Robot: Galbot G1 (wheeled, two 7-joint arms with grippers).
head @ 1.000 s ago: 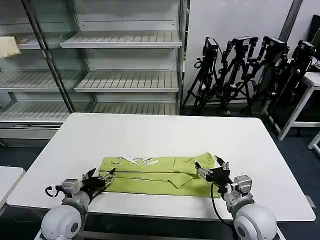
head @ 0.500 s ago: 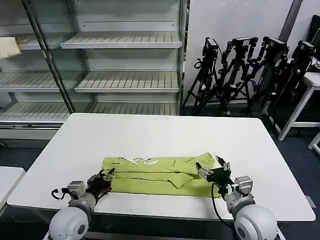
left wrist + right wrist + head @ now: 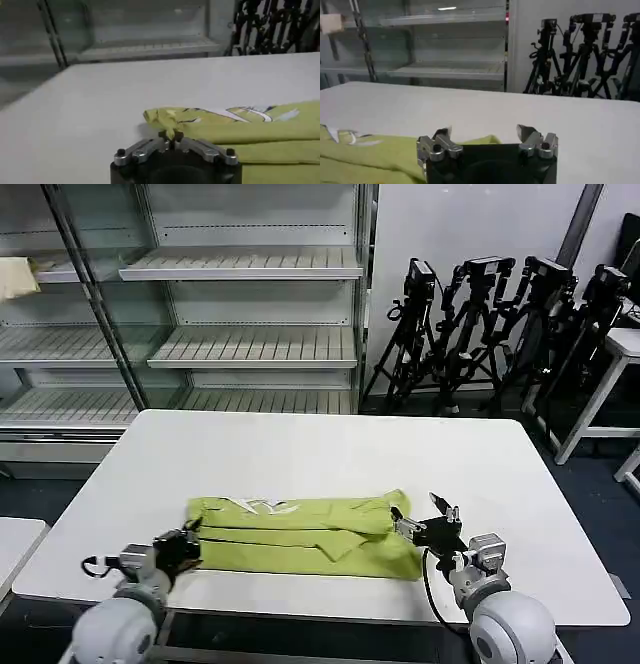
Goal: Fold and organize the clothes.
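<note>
The T-shirt (image 3: 260, 131) runs off the left wrist view's edge.

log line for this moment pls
left gripper: shut on T-shirt left edge | right gripper: open at its right end | table

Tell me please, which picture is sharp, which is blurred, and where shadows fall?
Head view: sharp overall, with even light; the T-shirt casts only a thin shadow on the table. Left wrist view: soft, shelves behind blurred; a small shadow beside the cloth held by the left gripper. Right wrist view: tripods fairly clear, the right gripper slightly soft.
</note>
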